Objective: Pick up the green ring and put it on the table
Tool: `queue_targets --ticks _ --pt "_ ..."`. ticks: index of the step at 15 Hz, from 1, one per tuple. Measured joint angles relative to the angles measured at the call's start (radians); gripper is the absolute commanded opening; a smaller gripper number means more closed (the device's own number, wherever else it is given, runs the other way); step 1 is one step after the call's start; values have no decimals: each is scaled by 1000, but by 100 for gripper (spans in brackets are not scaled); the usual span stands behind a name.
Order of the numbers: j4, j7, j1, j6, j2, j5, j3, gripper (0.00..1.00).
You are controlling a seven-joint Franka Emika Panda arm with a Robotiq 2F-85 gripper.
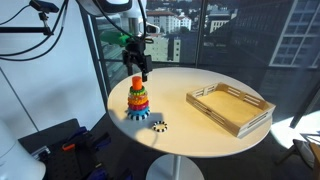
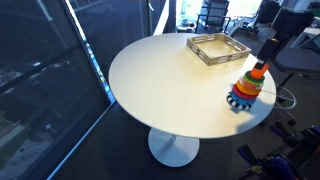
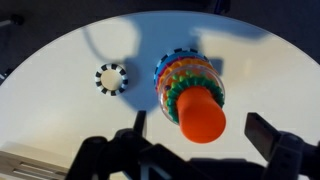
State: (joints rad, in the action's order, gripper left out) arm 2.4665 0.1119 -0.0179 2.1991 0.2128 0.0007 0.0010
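While the gripper [image 1: 143, 70] hangs at twelve o'clock over the stacking toy [image 1: 138, 100], fingers [image 3: 280, 140] apart and empty, the green ring [image 3: 174, 96] sits within that stack on the table [image 1: 200, 142]; the dotted ring [image 1: 159, 125] lies at four o'clock, the wooden tray [image 1: 212, 113] at three o'clock.

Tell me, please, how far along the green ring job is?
Nothing is done: the green ring sits on the stacking toy, below its orange top. In hand: the open gripper hovers above the toy. Left: lifting the ring off and setting it on the table.
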Motion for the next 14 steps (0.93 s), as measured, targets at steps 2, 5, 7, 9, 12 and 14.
queue_targets --ticks 2,5,7,9,12,14 --pt "0 0 0 22 -24 0 0 100" --pt "-1 0 0 51 -54 0 1 100" --pt "-1 0 -1 61 -67 -5 3 100" --pt "-1 0 -4 65 -76 -13 6 100" --pt "-1 0 -9 66 -81 -25 12 100" --pt "-1 0 -10 66 -83 -35 18 100"
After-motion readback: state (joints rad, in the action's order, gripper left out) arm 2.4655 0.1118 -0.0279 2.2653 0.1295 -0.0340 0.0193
